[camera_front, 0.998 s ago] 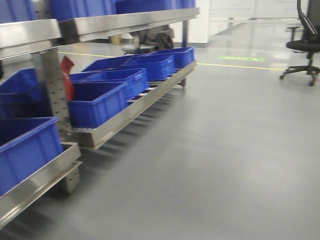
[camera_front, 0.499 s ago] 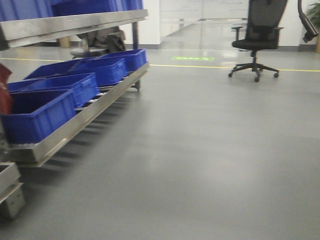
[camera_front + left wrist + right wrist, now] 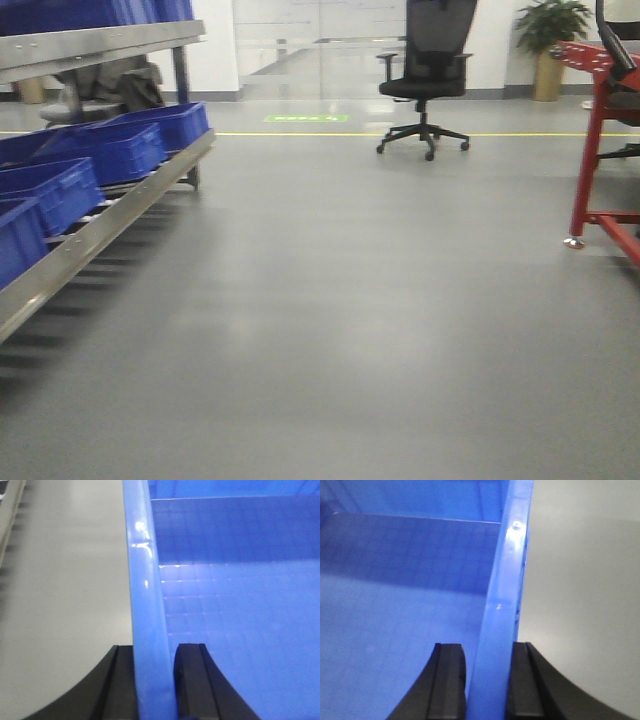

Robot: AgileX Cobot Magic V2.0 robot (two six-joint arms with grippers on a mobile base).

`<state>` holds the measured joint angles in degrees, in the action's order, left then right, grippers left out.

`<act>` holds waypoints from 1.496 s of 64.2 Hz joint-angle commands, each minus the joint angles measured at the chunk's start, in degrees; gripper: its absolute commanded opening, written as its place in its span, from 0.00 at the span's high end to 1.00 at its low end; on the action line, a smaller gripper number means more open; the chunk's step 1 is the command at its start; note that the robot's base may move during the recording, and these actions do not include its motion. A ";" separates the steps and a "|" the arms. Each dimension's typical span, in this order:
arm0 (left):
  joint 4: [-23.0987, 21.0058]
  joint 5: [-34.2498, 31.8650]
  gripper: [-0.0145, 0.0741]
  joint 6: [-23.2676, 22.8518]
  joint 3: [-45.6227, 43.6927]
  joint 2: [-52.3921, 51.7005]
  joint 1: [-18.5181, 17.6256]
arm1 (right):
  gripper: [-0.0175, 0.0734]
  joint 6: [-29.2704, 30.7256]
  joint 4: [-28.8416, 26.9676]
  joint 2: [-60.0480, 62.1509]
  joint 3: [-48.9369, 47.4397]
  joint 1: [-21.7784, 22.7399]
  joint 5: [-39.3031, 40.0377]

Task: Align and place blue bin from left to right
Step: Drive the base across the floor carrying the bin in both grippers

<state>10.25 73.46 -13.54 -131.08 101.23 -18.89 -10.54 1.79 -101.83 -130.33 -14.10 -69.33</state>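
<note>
Low in each wrist view, left gripper [image 3: 154, 655] and right gripper [image 3: 489, 655] clamped the blue bin [image 3: 240, 605]; uneven arm motion might twist it loose.

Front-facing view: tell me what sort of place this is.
Probably a warehouse or factory floor: blue plastic bins on a long steel rack, a grey floor with a yellow painted line.

Front view: bright, even light; slight overall blur; pale sheen on floor [image 3: 330, 330]; soft shadow under left rack [image 3: 100, 225]. Wrist views: glare spots on rim of blue bin [image 3: 230, 610].
</note>
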 commanded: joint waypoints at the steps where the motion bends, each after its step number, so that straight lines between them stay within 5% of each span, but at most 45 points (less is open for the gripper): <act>1: -0.63 -4.51 0.85 0.87 -1.07 -1.31 -0.33 | 0.89 2.08 0.05 1.73 -1.12 -0.42 8.37; 96: -0.63 -4.51 0.85 0.87 -1.07 -1.31 -0.33 | 0.89 2.08 0.05 1.73 -1.12 -0.42 8.37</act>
<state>10.14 73.46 -13.54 -131.08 101.23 -18.89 -10.77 1.80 -101.73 -130.33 -14.10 -69.79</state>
